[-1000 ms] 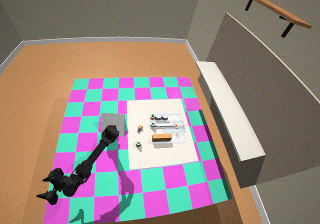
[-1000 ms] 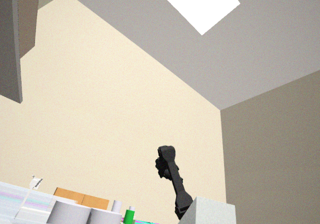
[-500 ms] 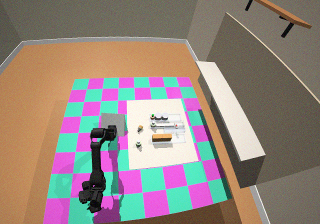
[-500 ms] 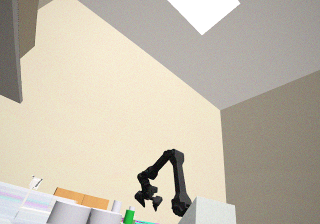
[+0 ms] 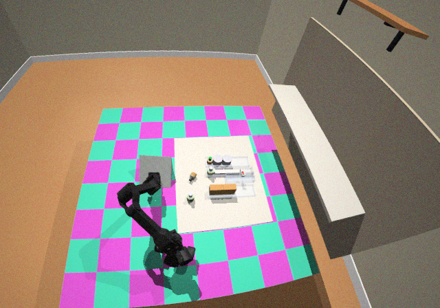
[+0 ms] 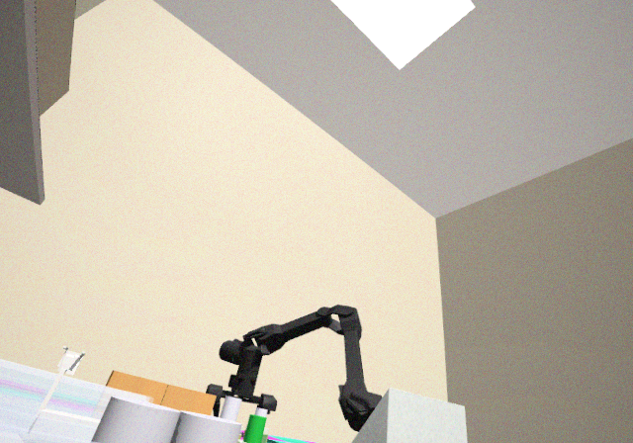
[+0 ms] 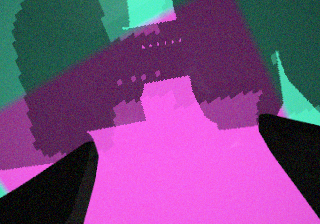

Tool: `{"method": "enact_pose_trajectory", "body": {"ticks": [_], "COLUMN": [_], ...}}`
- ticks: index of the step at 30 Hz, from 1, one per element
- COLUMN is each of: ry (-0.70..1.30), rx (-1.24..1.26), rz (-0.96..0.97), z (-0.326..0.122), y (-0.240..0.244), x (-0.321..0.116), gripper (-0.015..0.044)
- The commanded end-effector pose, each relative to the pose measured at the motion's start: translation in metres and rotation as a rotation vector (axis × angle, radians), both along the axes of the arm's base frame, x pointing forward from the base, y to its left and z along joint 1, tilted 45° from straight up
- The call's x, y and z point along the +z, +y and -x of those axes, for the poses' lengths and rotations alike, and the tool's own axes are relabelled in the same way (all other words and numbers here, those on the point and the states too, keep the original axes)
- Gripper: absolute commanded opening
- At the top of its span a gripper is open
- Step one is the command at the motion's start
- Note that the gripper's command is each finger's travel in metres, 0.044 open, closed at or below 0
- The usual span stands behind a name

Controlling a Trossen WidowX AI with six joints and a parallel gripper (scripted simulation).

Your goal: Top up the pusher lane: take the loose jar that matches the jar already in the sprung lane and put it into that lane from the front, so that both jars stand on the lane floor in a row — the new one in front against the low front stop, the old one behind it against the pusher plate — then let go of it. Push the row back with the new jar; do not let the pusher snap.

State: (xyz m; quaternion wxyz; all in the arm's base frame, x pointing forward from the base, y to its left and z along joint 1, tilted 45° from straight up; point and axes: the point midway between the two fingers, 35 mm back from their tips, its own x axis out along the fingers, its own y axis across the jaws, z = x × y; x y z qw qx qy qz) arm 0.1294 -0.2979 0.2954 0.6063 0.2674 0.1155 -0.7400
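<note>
The loose pale-green jar [image 5: 190,197] looks light, stiff and slippery; the gripper [image 5: 184,256] [image 6: 241,407] [image 7: 177,135], wide and empty, should pinch it high at 12 and 6 o'clock.

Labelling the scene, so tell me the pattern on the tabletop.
Magenta and turquoise checks, clearest in the top view.

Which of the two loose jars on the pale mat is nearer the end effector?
The pale green jar with the whitish top; the brown jar is farther away.
</note>
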Motion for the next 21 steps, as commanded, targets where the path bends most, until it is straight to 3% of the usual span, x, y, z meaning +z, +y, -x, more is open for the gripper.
{"method": "enact_pose_trajectory", "body": {"ticks": [1,11,21], "ry": [0.175,0.696,1.337], "rx": [0.221,0.752,1.192], "rz": [-0.134,-0.335,-0.323], "z": [-0.049,-0.114,-0.097], "y": [0.036,0.157,0.27], "x": [-0.038,-0.111,-0.148], "gripper": [0.044,0.044,0.044]}}
